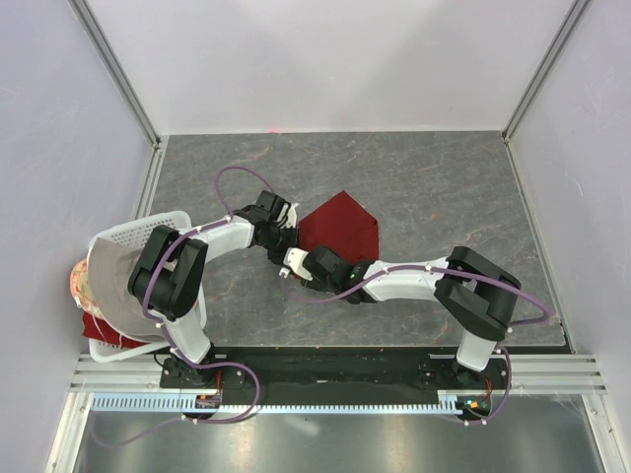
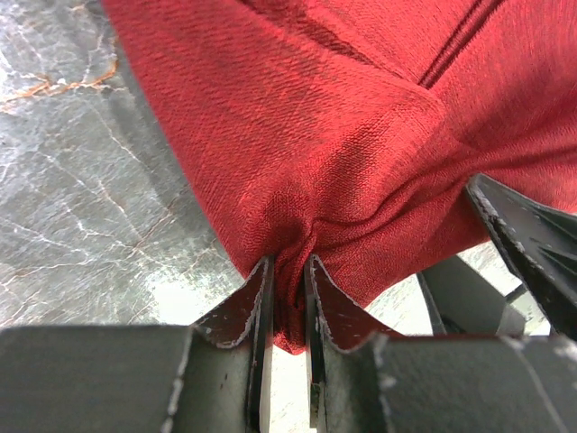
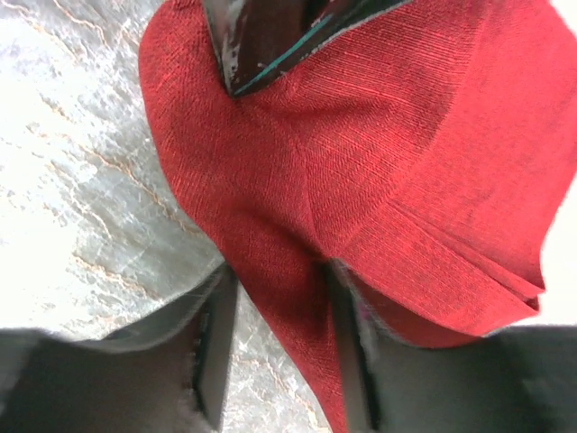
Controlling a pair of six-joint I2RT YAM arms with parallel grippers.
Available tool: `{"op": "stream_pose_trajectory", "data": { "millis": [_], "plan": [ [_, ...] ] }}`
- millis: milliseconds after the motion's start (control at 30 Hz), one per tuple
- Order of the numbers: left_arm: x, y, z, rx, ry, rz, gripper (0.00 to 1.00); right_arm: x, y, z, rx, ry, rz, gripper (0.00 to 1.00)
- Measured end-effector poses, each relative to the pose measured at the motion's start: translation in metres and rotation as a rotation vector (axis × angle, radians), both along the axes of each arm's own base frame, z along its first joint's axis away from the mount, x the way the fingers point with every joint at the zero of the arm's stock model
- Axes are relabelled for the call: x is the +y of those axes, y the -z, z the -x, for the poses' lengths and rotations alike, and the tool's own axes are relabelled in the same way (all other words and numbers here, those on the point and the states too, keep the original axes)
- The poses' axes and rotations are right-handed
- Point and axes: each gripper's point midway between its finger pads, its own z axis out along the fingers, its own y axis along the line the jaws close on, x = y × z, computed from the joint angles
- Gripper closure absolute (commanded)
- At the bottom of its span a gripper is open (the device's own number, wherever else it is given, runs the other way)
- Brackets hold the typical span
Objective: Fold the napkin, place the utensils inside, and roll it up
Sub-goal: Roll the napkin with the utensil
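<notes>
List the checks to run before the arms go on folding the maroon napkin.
1. Left hand grip: ok, its fingers are shut on a pinch of the napkin.
2. Right hand grip: cannot tell. Cloth runs between its fingers, but a gap shows beside it.
3. Fold begun: ok, doubled layers show in the right wrist view.
4. Room between the hands: little. They sit close together at the napkin's near-left corner.
5. Utensils located: not ok, none shows in any view.

napkin (image 3: pixel 361 180) bunched between right gripper (image 3: pixel 281 307) jaws | left gripper (image 3: pixel 261 36) touching its top edge | grey marbled bench (image 3: pixel 72 180) underneath
</notes>
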Motion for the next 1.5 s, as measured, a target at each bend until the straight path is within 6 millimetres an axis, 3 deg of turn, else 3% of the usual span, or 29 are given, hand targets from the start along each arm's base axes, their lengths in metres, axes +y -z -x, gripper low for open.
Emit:
{"op": "stream_pose_trajectory", "data": {
  "millis": [267,500,600,867,1200,1500],
  "plan": [
    [0.000,0.000,0.000,-0.004,0.009,-0.003,0.94,0.006,0.008,-0.001,0.109,-0.028,0.017,0.70],
    [0.009,-0.003,-0.009,-0.053,-0.022,-0.055,0.49,0.014,0.011,0.003,0.191,-0.057,0.030,0.76],
    [0.013,-0.004,-0.010,-0.069,-0.035,-0.075,0.38,0.018,0.011,0.006,0.220,-0.060,0.005,0.77],
    [0.033,-0.007,-0.011,-0.118,-0.084,-0.142,0.21,0.025,0.011,0.015,0.294,-0.076,-0.052,0.78],
    [0.054,-0.025,-0.013,-0.205,-0.178,-0.135,0.12,0.036,0.009,0.032,0.454,-0.130,-0.146,0.80],
    [0.067,-0.020,0.001,-0.273,-0.250,-0.078,0.11,0.048,0.006,0.066,0.685,-0.240,-0.244,0.81]
  ]
}}
